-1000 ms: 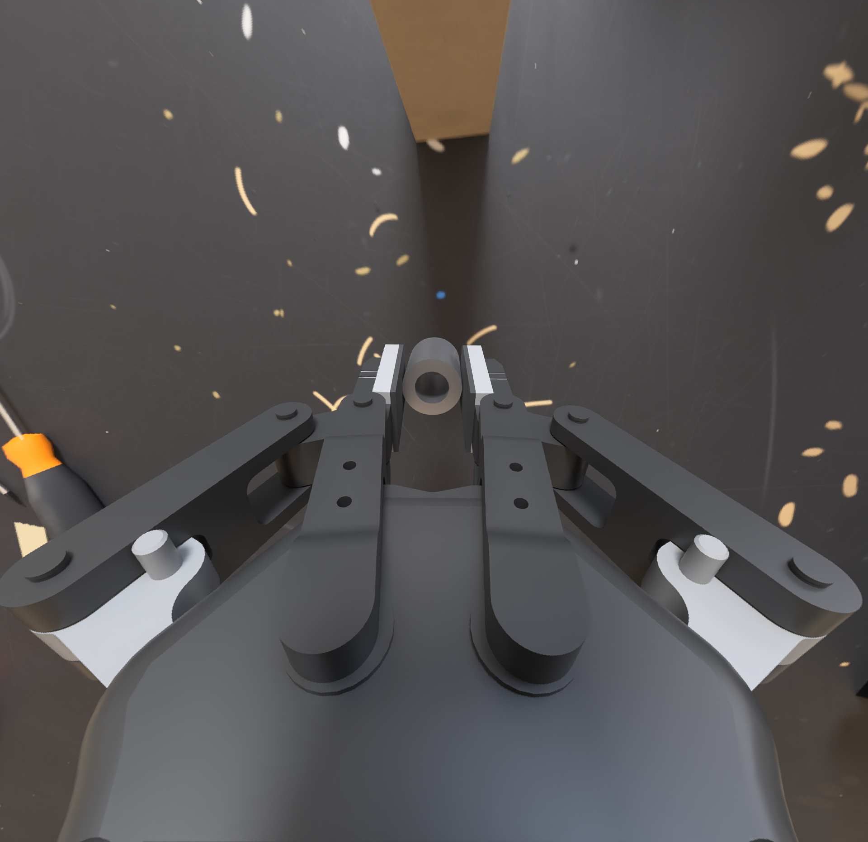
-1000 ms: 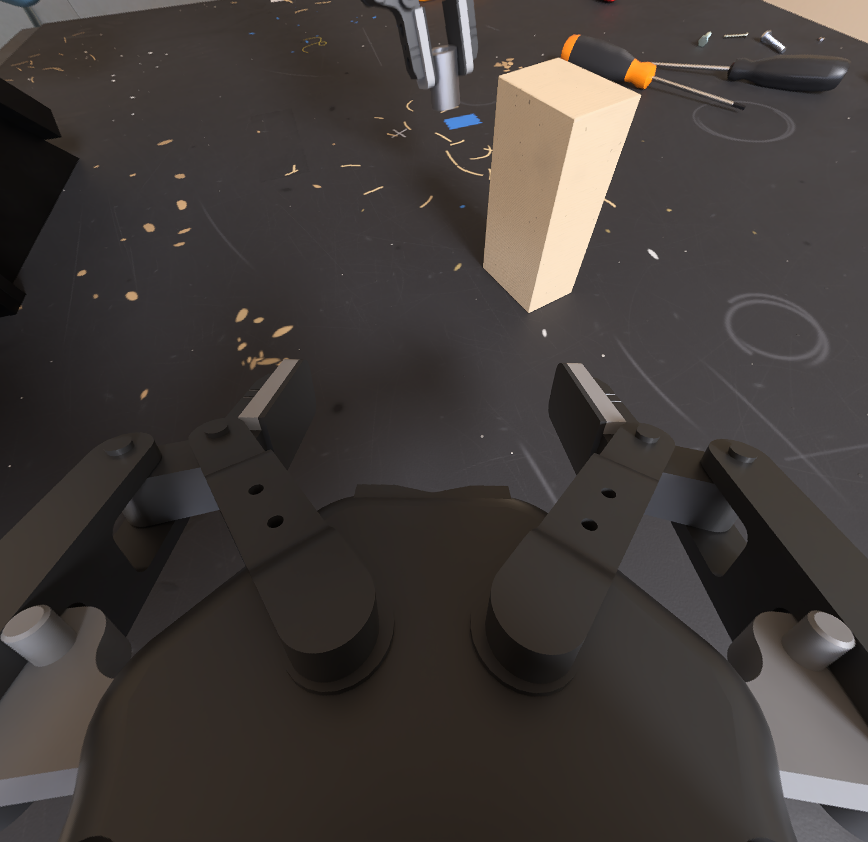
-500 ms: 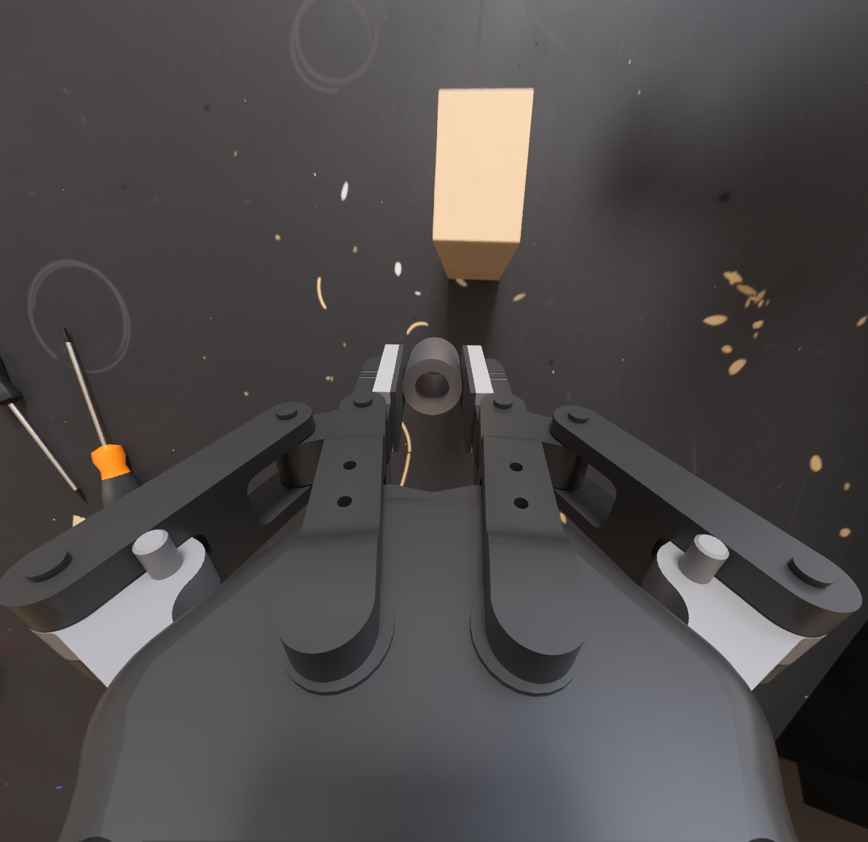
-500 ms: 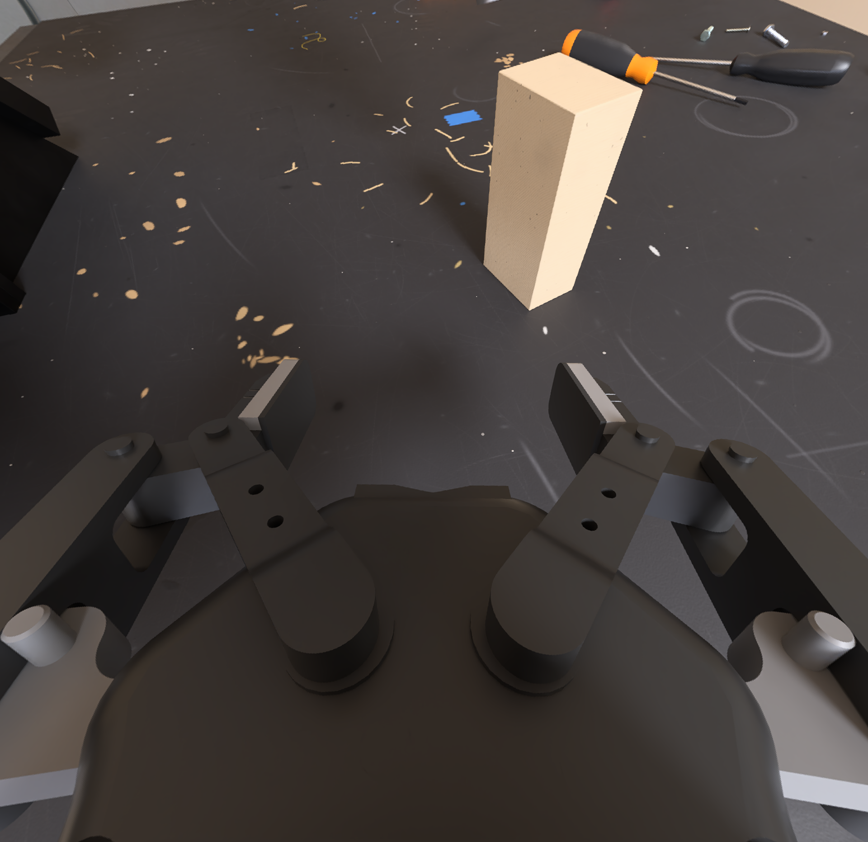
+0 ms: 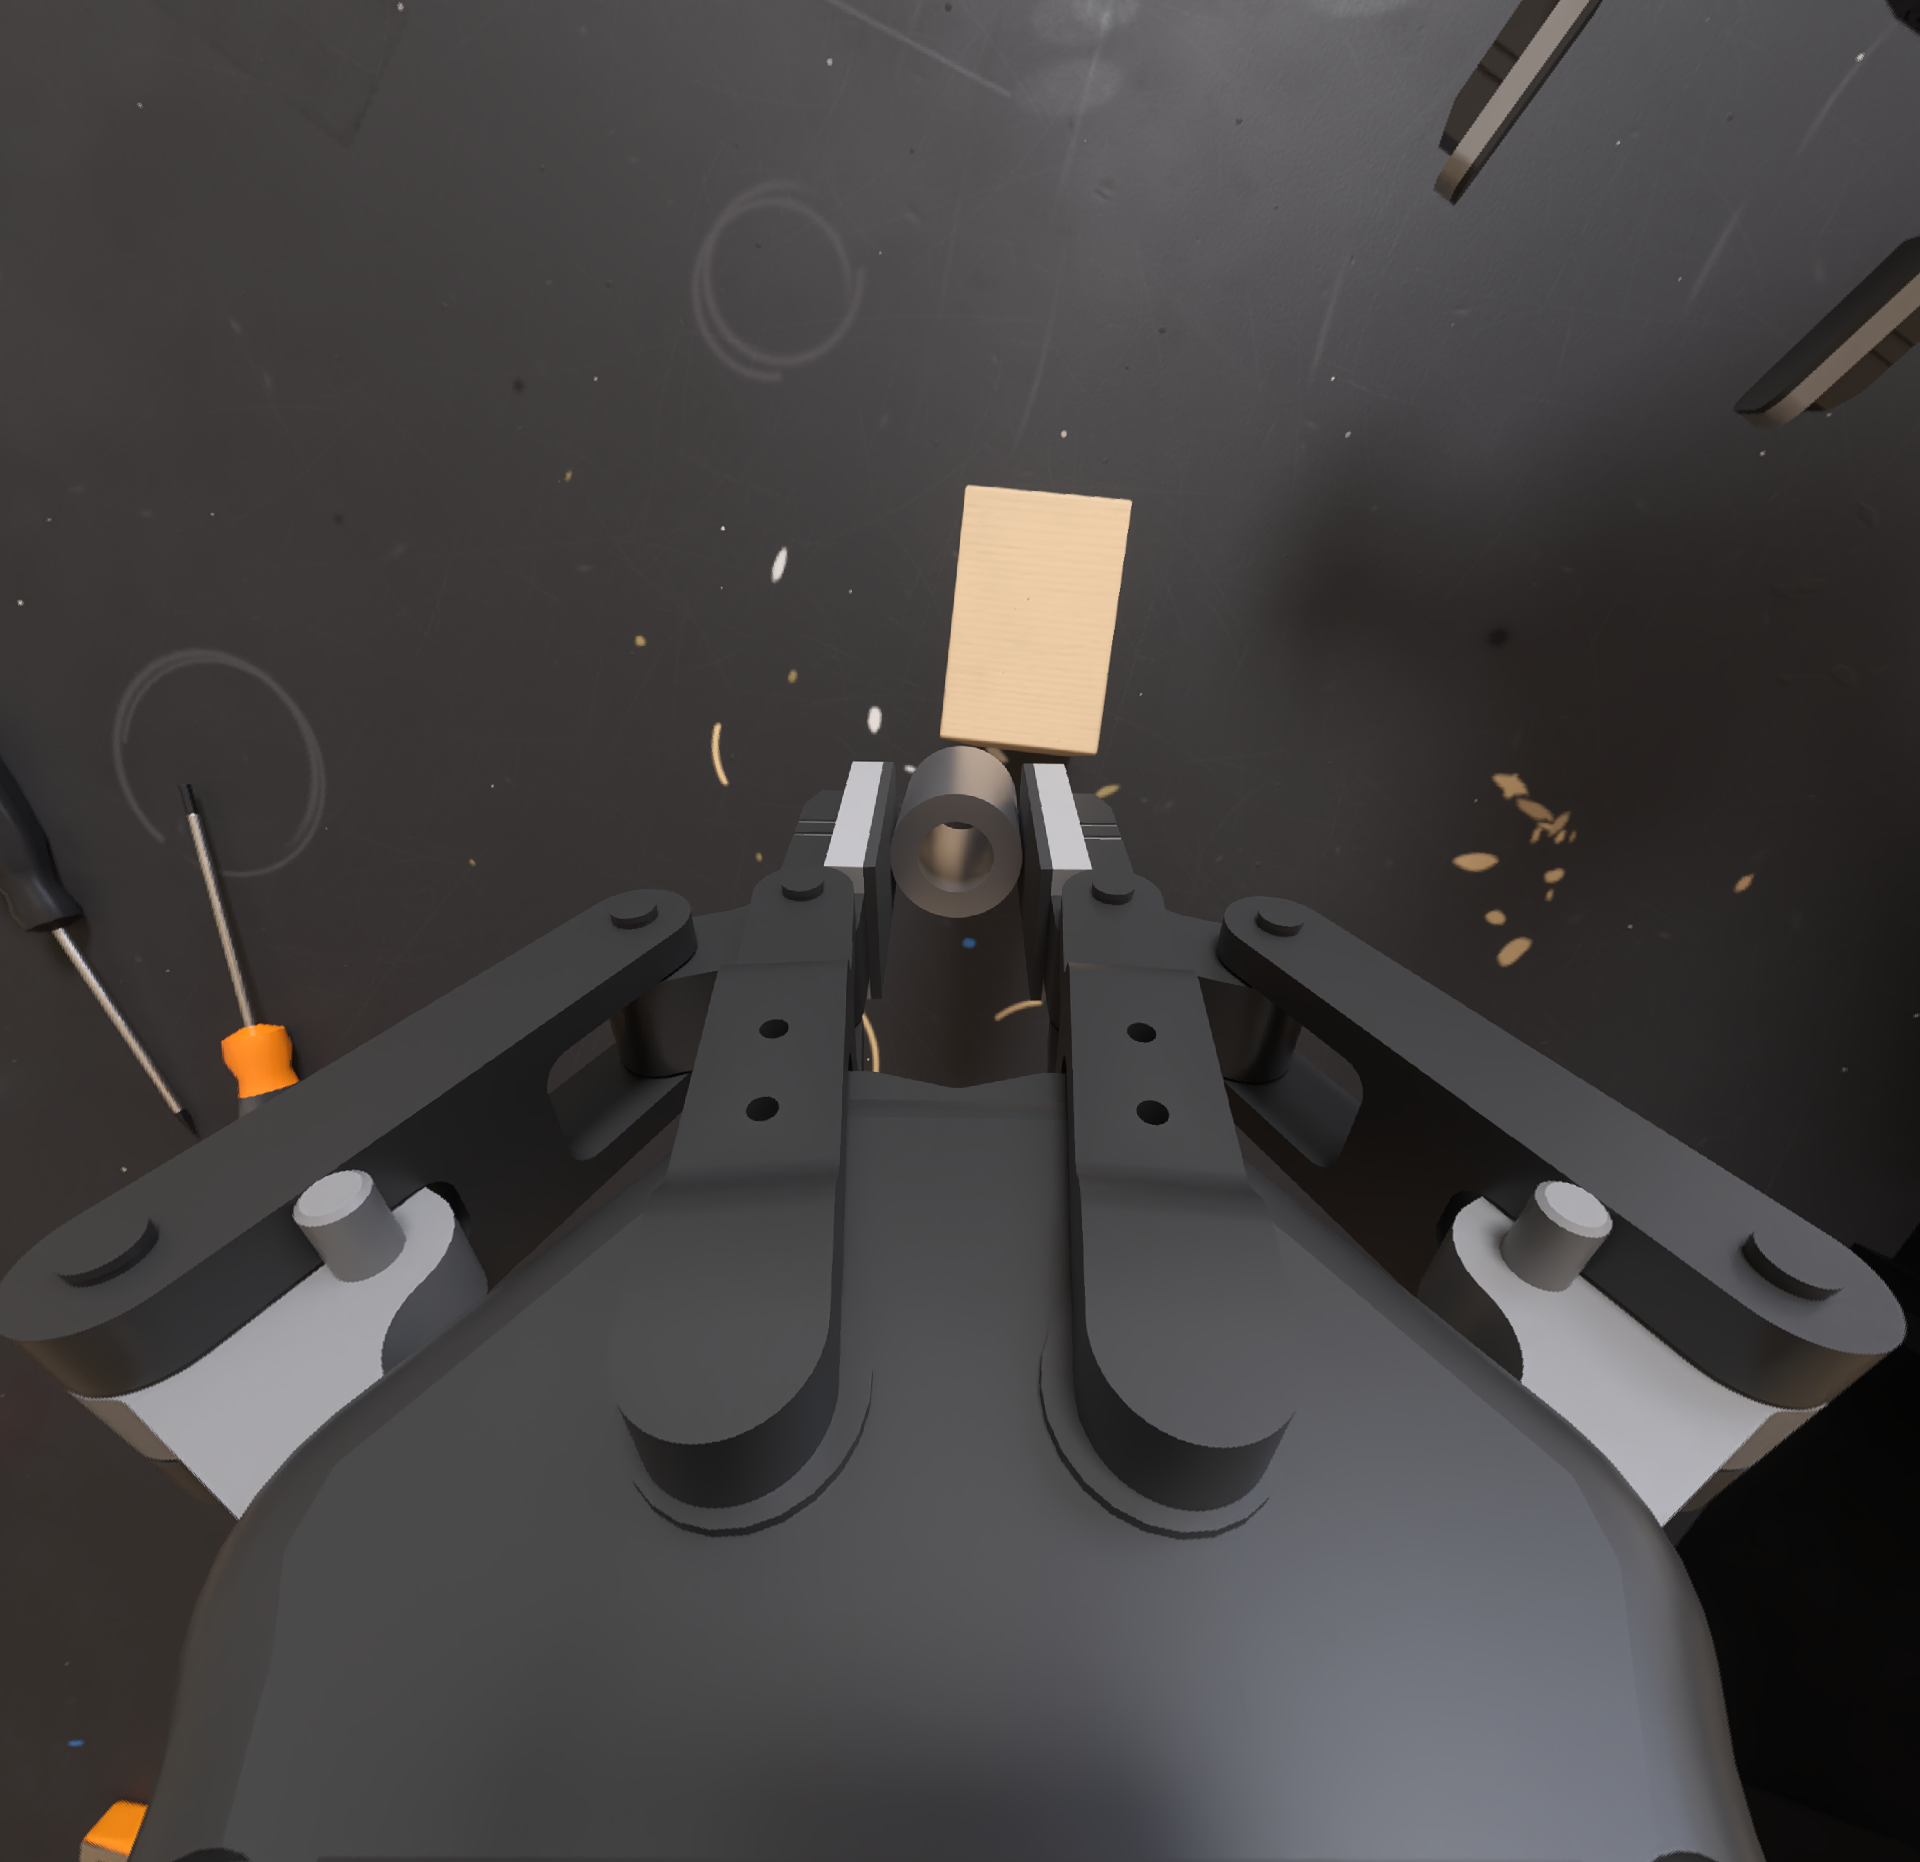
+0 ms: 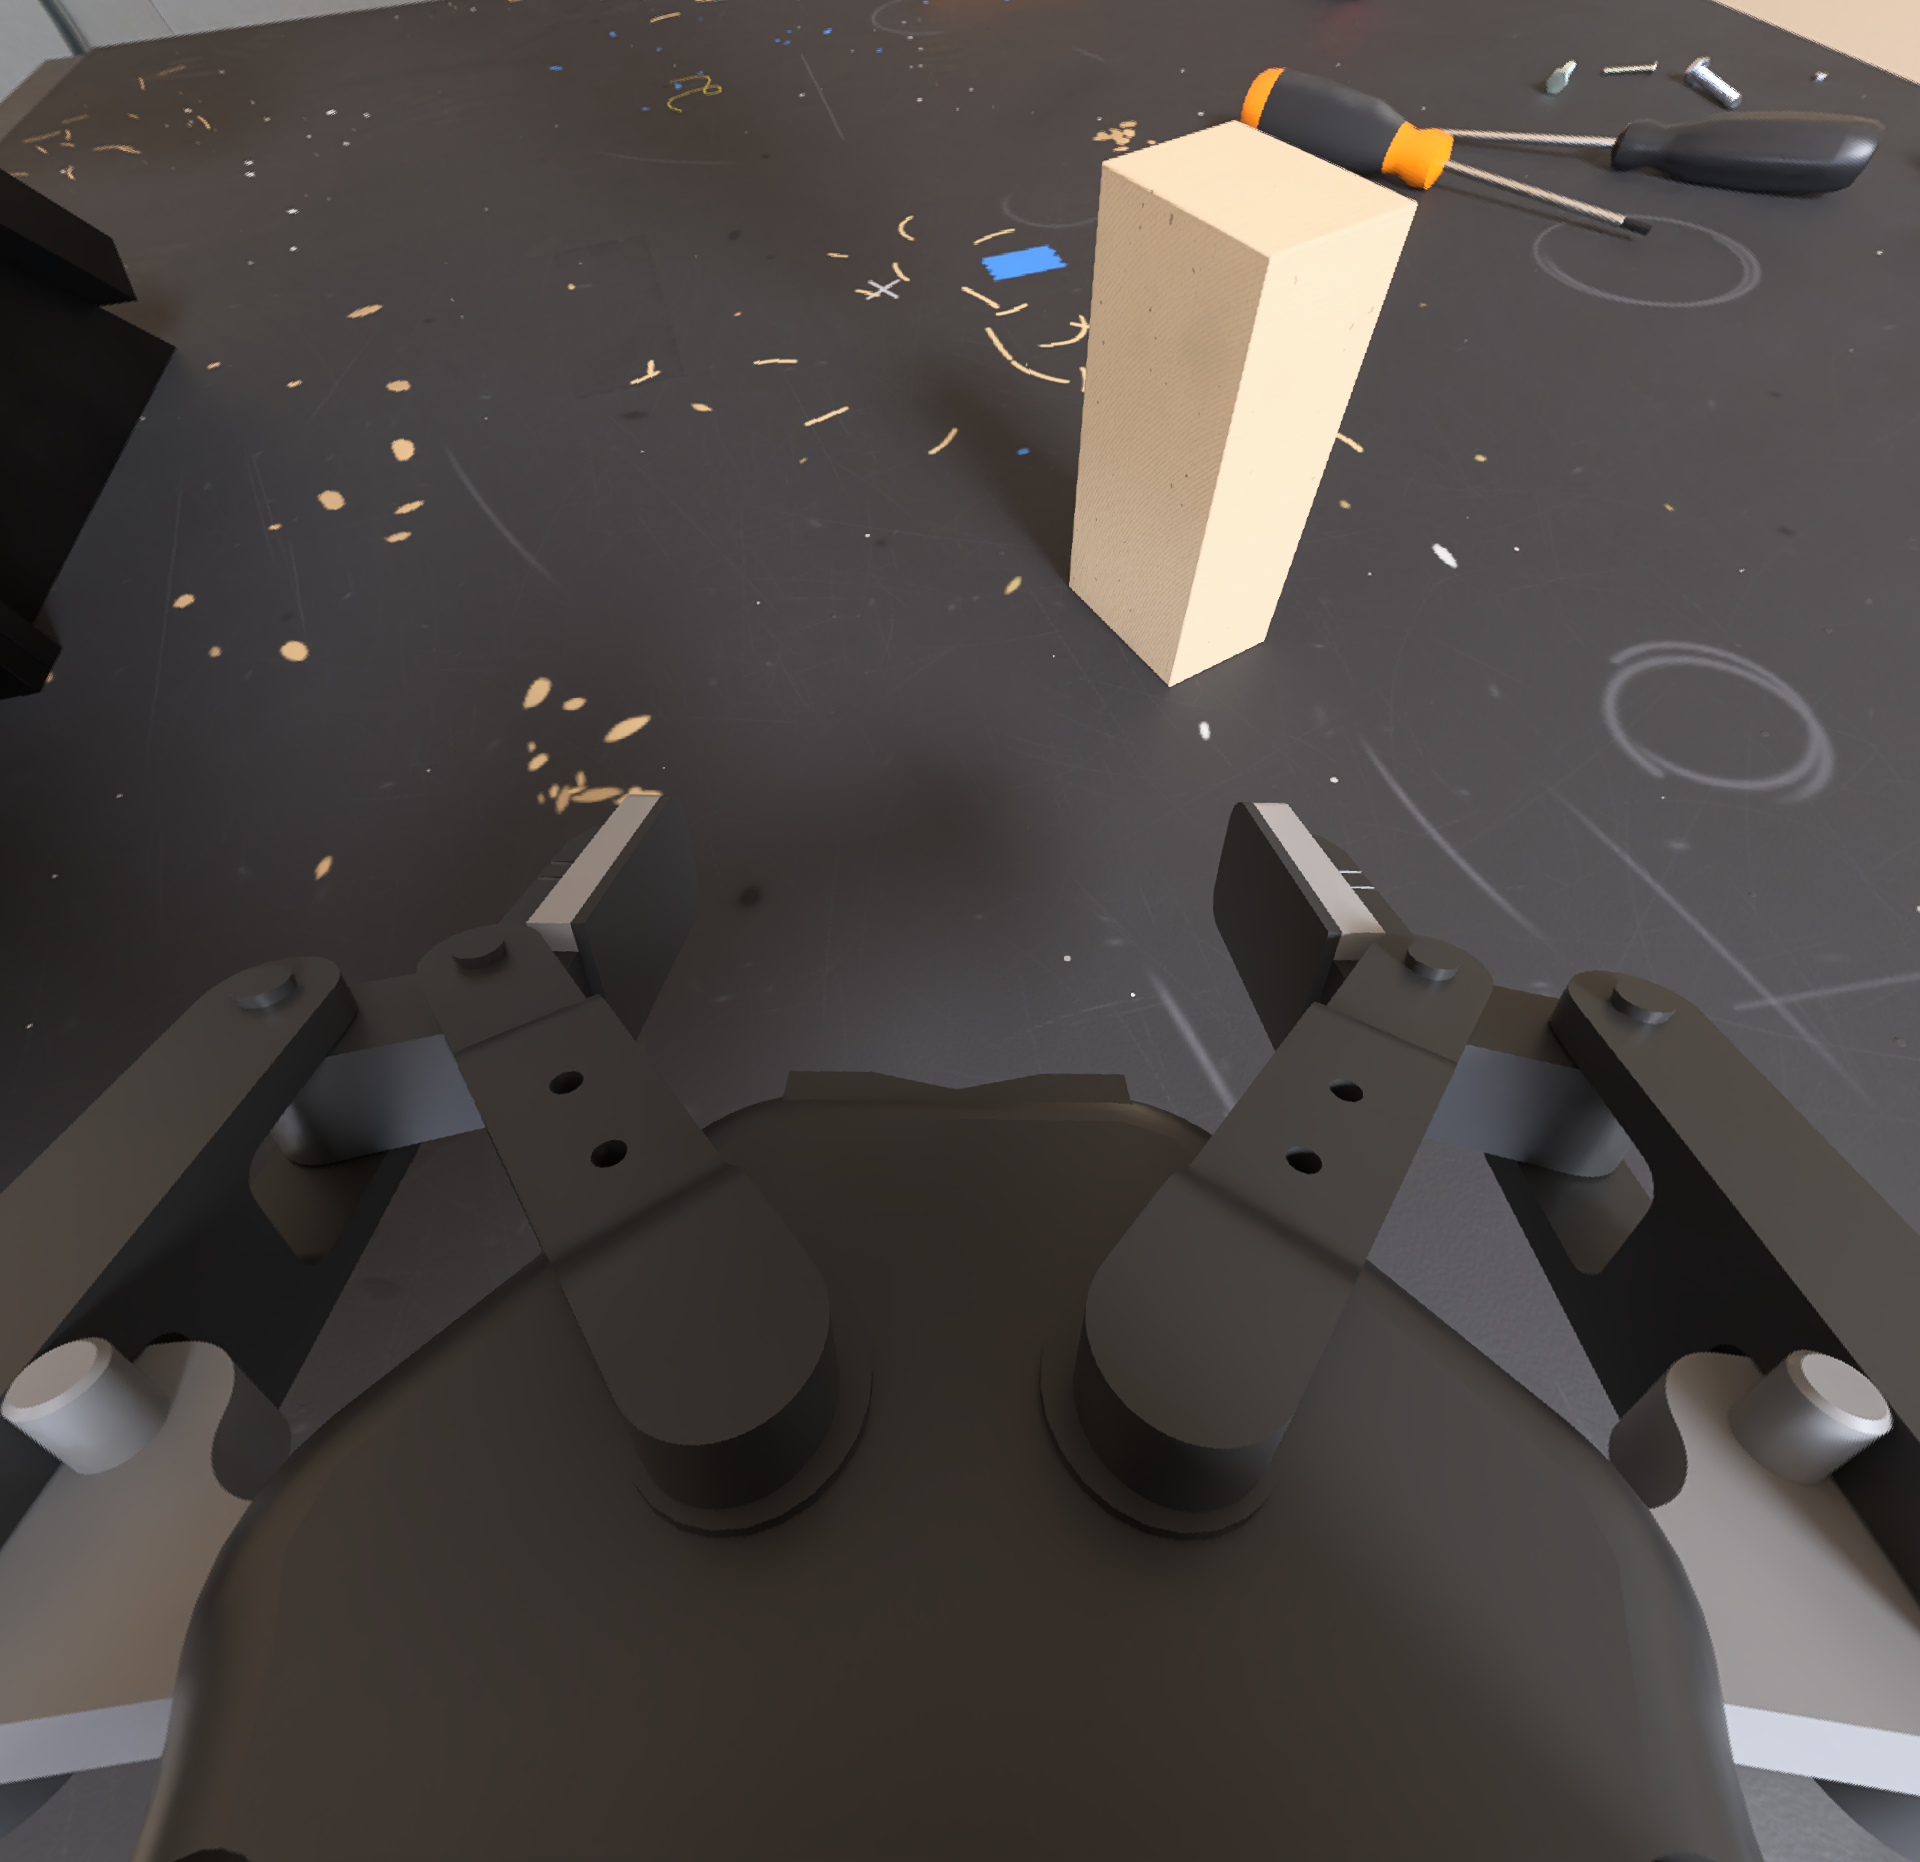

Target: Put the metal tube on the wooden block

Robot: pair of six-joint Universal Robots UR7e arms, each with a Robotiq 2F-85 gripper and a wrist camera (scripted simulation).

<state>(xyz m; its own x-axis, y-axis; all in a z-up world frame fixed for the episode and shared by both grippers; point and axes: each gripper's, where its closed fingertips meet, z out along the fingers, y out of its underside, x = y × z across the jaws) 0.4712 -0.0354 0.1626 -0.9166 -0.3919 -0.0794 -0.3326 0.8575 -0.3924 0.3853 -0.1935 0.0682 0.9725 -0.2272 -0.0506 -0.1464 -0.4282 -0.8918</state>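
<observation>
The left claw (image 5: pixel 957 844) grips the metal tube (image 5: pixel 954 848) above the dark worktop (image 5: pixel 416 462), near the upright wooden block (image 5: pixel 1034 623); the right claw (image 6: pixel 954 856) hangs spread, holding nothing

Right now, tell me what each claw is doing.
Left claw: closed on the metal tube.
Right claw: open, holding nothing.

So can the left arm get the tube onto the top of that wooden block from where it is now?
Probably yes. The left gripper holds the metal tube above the table, just short of the wooden block, whose top is bare. The open right gripper sits well back.
</observation>
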